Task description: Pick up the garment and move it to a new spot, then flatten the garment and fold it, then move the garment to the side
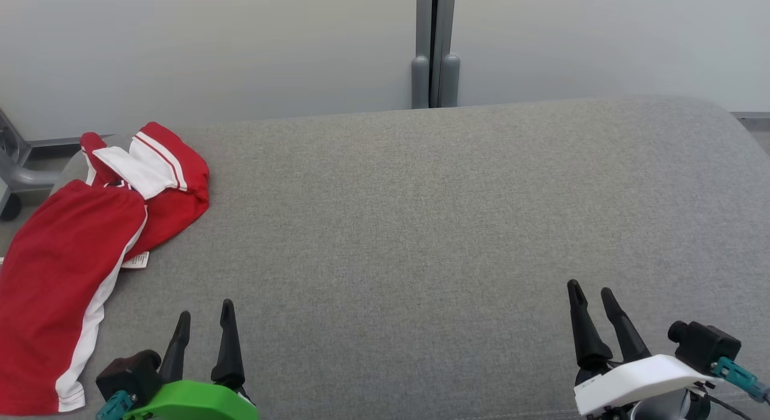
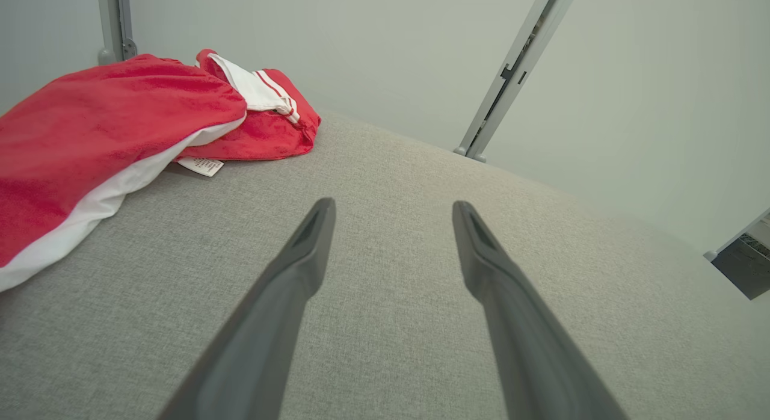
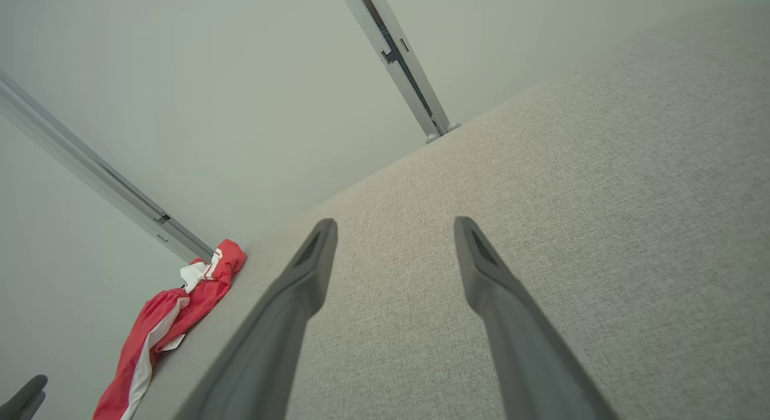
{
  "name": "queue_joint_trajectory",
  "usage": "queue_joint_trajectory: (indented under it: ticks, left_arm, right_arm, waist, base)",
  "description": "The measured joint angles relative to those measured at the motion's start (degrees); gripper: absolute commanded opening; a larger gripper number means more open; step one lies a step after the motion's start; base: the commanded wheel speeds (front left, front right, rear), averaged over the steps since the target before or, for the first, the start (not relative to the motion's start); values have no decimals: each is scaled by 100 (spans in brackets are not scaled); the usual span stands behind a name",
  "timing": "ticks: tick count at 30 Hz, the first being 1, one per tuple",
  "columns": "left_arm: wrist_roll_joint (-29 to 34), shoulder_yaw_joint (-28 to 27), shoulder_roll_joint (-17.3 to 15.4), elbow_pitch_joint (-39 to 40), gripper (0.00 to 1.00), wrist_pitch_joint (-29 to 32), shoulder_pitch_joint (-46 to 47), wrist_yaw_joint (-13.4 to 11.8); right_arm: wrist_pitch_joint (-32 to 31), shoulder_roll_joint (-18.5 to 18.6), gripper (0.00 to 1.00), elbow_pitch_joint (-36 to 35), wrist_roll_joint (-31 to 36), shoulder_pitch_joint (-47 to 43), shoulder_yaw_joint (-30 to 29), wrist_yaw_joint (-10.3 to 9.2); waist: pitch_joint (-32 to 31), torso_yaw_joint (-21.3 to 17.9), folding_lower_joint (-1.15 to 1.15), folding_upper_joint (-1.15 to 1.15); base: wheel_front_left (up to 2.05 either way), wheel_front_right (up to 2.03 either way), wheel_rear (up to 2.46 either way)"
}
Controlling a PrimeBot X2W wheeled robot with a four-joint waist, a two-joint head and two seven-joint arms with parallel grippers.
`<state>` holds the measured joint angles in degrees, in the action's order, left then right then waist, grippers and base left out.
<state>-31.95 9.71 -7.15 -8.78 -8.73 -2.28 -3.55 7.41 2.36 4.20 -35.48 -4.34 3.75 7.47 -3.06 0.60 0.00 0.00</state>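
The garment (image 1: 66,257) is red with white side stripes and a white label; it lies crumpled at the far left of the grey padded surface (image 1: 421,227), partly draped over its left edge. It also appears as the garment (image 2: 108,119) in the left wrist view and small as the garment (image 3: 168,324) in the right wrist view. My left gripper (image 1: 204,315) stands open at the lower left, just right of the cloth and apart from it, nothing between its fingers (image 2: 301,269). My right gripper (image 1: 592,293) stands open at the lower right, far from the garment, also empty.
A pale wall with a grey vertical post (image 1: 434,47) runs behind the surface. A grey metal frame (image 1: 15,167) stands off the left edge behind the garment. The fabric surface stretches wide between and beyond both grippers.
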Motion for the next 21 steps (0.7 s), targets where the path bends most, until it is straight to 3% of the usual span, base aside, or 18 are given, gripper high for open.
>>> queue_joint_trajectory:
  ticks: [21]
  left_arm:
    - [855, -90, -59, -133, 100, -250, -265, -140]
  right_arm:
    - [304, 15, 100, 633, 1444, 374, 360, 1]
  waist:
    - [-103, -10, 0, 0]
  base:
    - [0, 0, 0]
